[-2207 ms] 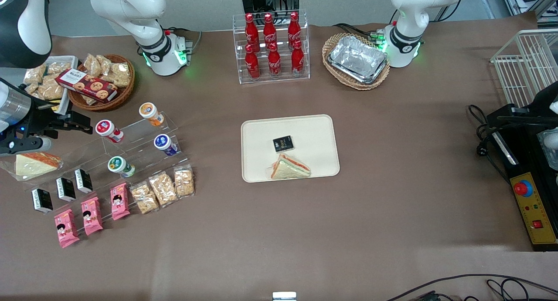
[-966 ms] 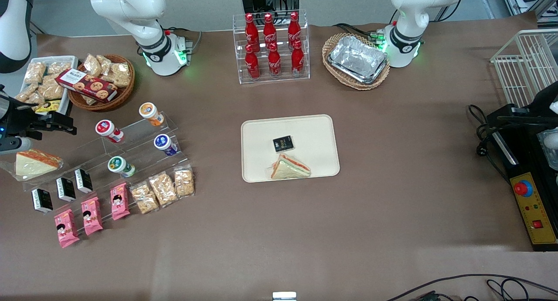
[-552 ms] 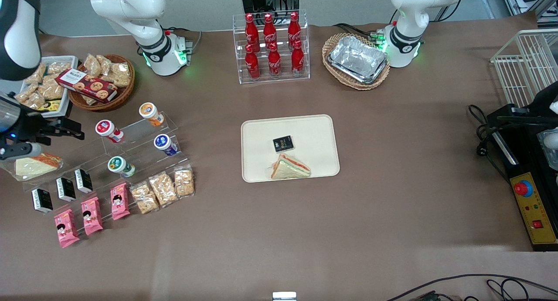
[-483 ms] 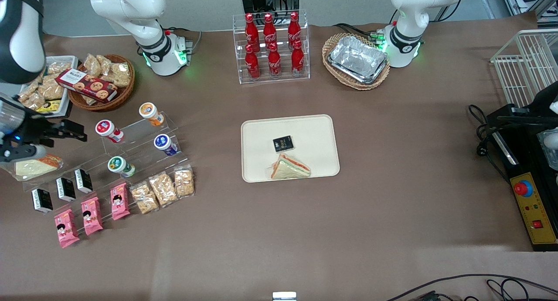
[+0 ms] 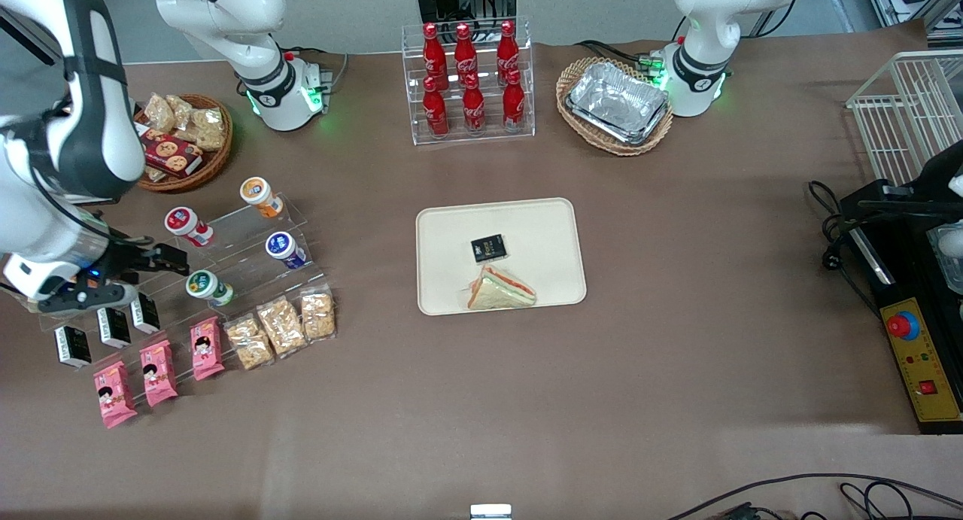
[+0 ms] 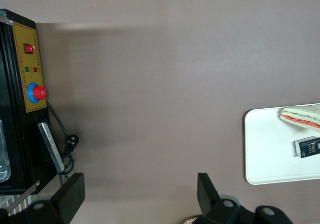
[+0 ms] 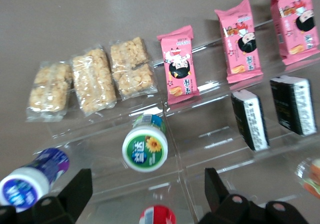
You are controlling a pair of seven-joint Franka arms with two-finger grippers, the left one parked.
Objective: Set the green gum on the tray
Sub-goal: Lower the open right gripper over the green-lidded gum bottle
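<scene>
Green gum [image 5: 206, 286] lying on the clear acrylic step rack [image 5: 248, 253], lid toward the front camera, just beside the gripper [image 5: 174, 260] hovering over that rack at the working arm's end of the table. Fingers spread wide, holding nothing, green gum [image 7: 145, 147] between them but lower. Cream tray [image 5: 542, 226] well apart at mid-table, bearing a sandwich [image 5: 500, 289] and a small black packet [image 5: 488, 247].

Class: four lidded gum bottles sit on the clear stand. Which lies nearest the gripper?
The green gum, green-lidded, on the middle step; the open gripper hovers just beside it, farther from the others.
</scene>
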